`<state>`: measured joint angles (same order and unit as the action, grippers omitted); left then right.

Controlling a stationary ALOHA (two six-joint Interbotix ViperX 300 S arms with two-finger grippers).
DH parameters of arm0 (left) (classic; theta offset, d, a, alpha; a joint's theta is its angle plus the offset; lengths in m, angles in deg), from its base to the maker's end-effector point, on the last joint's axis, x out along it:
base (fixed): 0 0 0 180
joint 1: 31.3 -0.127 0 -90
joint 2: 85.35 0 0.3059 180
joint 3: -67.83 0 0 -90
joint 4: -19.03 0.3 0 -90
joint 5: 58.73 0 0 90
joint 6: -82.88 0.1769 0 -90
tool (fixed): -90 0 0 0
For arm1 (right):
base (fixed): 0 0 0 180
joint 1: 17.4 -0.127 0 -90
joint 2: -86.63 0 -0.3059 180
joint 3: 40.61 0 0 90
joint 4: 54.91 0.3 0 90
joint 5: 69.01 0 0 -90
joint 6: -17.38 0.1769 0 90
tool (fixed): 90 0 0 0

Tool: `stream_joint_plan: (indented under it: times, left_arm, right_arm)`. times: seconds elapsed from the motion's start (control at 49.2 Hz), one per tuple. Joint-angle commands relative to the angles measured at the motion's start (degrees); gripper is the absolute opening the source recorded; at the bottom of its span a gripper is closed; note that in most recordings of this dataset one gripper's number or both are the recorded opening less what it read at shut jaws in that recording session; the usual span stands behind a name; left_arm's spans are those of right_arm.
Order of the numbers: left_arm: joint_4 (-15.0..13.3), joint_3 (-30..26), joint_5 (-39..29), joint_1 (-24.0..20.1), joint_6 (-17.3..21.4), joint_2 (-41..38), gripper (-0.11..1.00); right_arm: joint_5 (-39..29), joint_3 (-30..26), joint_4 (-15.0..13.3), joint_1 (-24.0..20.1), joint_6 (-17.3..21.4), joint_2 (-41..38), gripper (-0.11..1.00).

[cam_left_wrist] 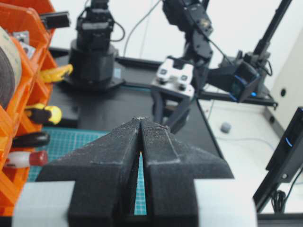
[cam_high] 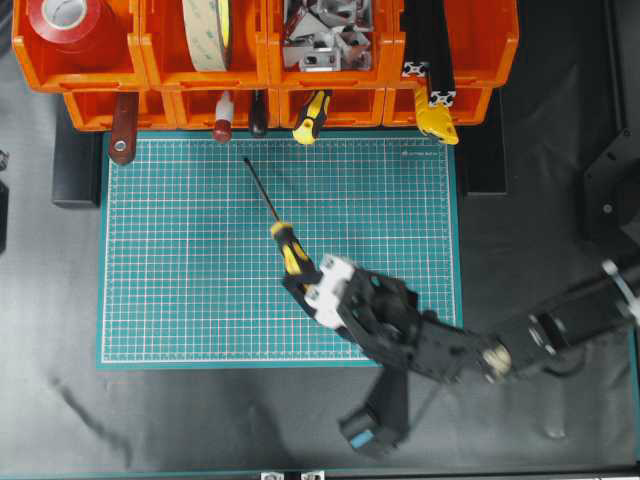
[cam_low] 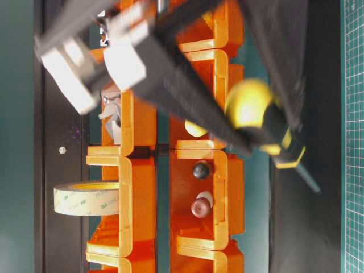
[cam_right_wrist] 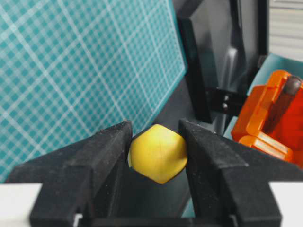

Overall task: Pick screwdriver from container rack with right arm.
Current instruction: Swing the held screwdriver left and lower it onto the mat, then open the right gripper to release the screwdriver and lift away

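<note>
The screwdriver [cam_high: 288, 246], with a yellow-and-black handle and a thin dark shaft, lies aslant over the green mat [cam_high: 180, 290], tip pointing toward the container rack [cam_high: 265, 70]. My right gripper [cam_high: 305, 285] is shut on the handle's butt end. In the right wrist view the yellow butt [cam_right_wrist: 158, 152] sits clamped in the right gripper [cam_right_wrist: 156, 142]. The table-level view shows the handle [cam_low: 253, 108] held clear of the mat. My left gripper [cam_left_wrist: 142, 119] is shut and empty, and shows only in the left wrist view.
The orange bins hold a red tape roll [cam_high: 70, 20], a beige tape roll [cam_high: 210, 30], metal brackets [cam_high: 325, 35], a stubby yellow-black handle [cam_high: 312, 115], a red-tipped tool [cam_high: 222, 120], a dark handle [cam_high: 258, 112] and a brown handle [cam_high: 124, 130]. Black cloth surrounds the mat.
</note>
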<state>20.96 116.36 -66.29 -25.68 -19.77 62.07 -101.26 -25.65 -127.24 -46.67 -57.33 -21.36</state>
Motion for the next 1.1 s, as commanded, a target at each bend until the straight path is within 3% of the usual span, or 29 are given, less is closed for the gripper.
stream_joint_plan:
  times: [0.0, 1.077]
  left_arm:
    - [0.1, -1.5, 0.3, -0.1, -0.2, -0.8, 0.00]
    - [0.1, -1.2, 0.2, 0.1, -1.9, -1.3, 0.00]
  right_arm:
    - [3.0, -1.3, -0.7, 1.0, -0.1, 0.3, 0.35]
    - [9.0, 2.9, 4.3, 1.3, 0.8, -2.8, 0.34]
